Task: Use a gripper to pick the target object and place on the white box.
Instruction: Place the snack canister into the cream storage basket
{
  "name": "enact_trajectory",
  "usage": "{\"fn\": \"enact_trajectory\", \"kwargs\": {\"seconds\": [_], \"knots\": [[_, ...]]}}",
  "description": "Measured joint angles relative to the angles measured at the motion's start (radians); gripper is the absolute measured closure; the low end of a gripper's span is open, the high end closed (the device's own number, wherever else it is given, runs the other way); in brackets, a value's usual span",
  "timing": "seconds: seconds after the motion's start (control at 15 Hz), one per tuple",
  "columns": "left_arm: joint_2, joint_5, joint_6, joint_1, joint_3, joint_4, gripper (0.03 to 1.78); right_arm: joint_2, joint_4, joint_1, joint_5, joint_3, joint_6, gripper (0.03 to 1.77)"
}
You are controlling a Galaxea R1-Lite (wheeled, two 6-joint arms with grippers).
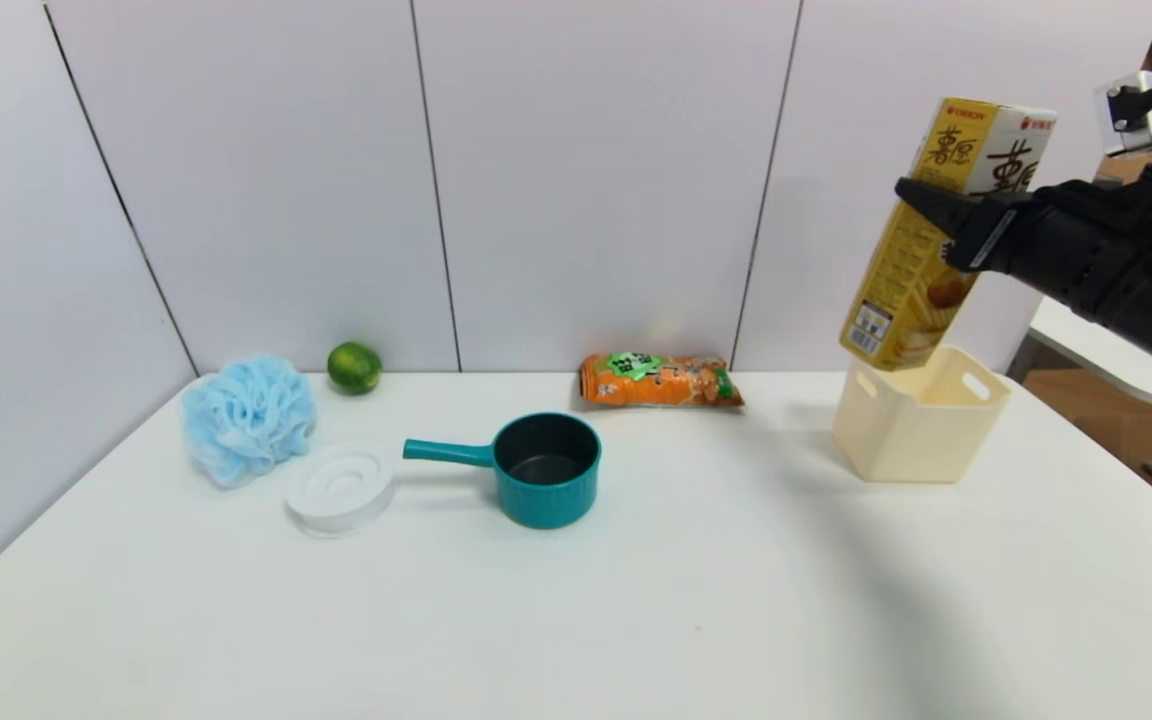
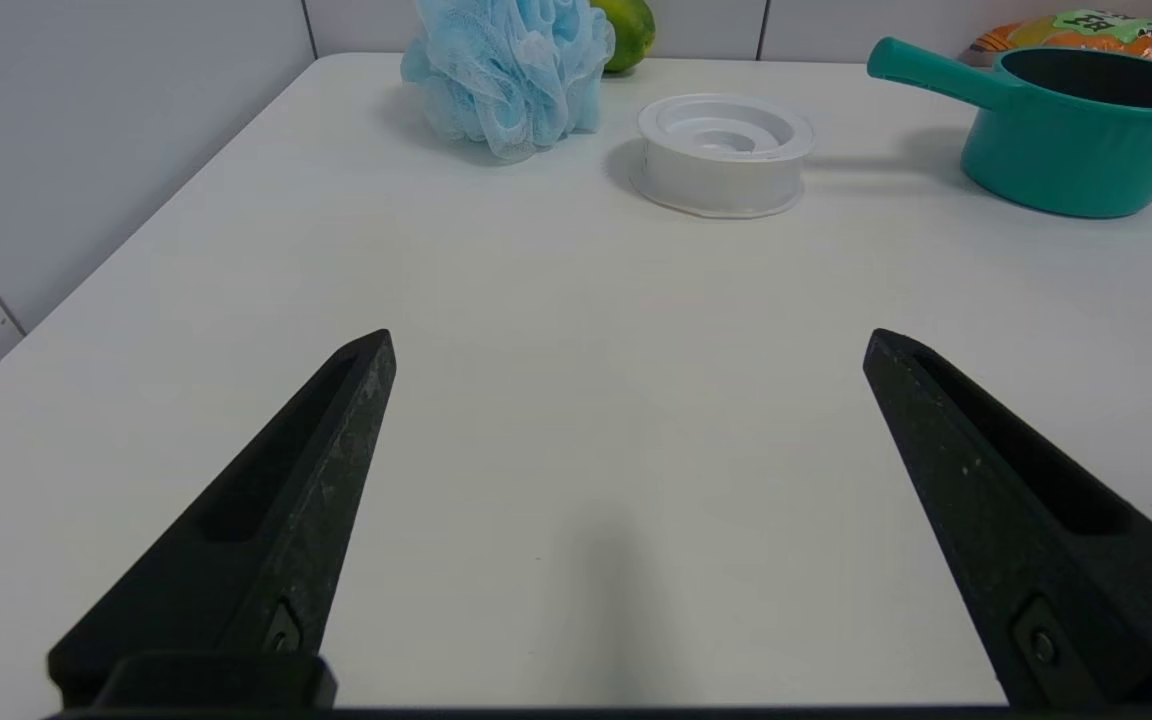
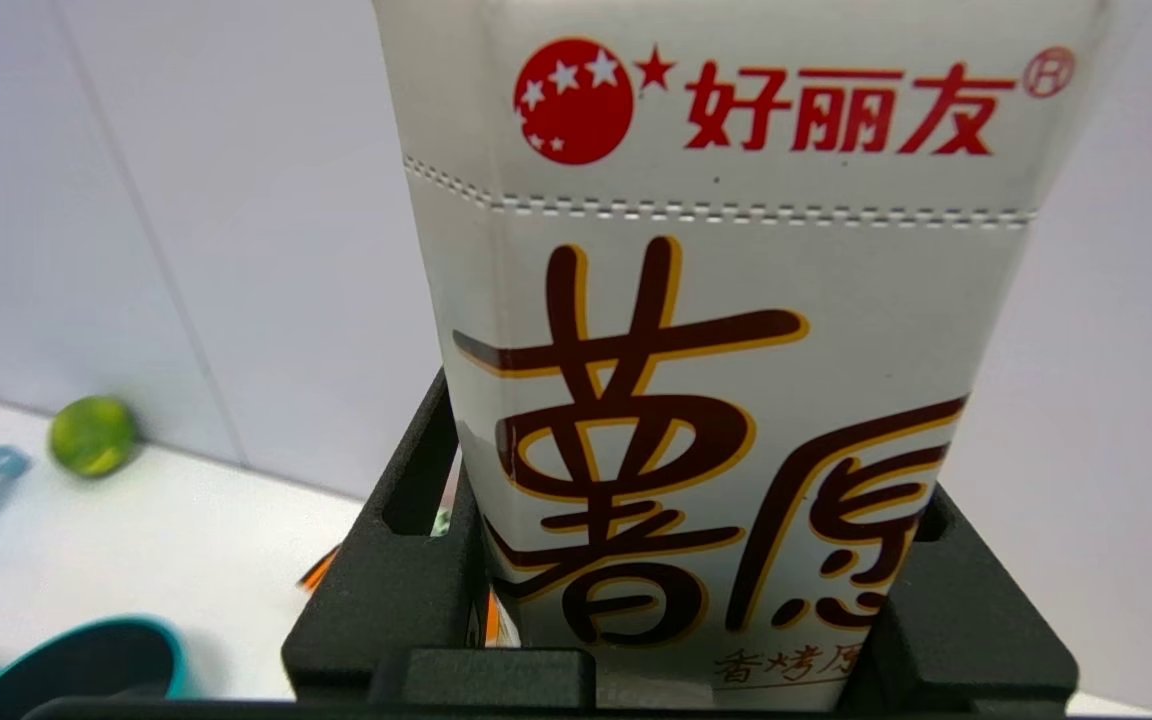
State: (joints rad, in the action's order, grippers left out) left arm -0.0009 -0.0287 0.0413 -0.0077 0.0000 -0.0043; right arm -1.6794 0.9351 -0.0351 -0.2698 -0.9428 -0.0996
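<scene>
- The smooth white tabletop (image 1: pixel 576 620) fills the lower foreground of the head view, with open room between its front and the teal saucepan (image 1: pixel 548 495). Its right edge slants down past the white box (image 1: pixel 901 440).
- The tall, stiff carton (image 1: pixel 921 240) is at the upper right, a hexagonal column with yellow and white faces, brown characters and pictured chips. It is off the tabletop and tilted, its lower end leaning left, over the back part of the white box in the picture; whether they touch I cannot tell.
- The right gripper (image 3: pixel 696 440), at the upper right, has its black fingers clenched on the carton's opposite sides.
- The white box, right of centre, is cream plastic with tapered walls, rounded corners and slotted handles; its bare inner wall shows beneath the carton.
- The saucepan, at centre, is round with a straight handle pointing left; its dark inside and floor are visible.
- A glossy, crinkled orange snack bag (image 1: pixel 660 381) lies near the rear edge, above and right of the saucepan.
- On the left are a frilly blue mesh puff (image 1: pixel 251 420), a smooth round white lidded container (image 1: pixel 341 490) and a mottled green fruit (image 1: pixel 354 368).
- The left gripper (image 2: pixel 626 345) is parked above the tabletop, its tapered black fingers spread wide, released.
</scene>
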Motion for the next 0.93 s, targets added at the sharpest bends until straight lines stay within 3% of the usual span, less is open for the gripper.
{"fn": "enact_trajectory", "kwargs": {"seconds": [0.4, 0.93], "knots": [[0.000, 0.000, -0.001, 0.000, 0.000, 0.000, 0.12, -0.131, -0.038, 0.102, 0.000, -0.129, 0.002, 0.95], [0.000, 0.000, 0.000, 0.000, 0.000, 0.000, 0.12, -0.267, -0.033, 0.151, -0.001, -0.201, 0.013, 0.95]]}}
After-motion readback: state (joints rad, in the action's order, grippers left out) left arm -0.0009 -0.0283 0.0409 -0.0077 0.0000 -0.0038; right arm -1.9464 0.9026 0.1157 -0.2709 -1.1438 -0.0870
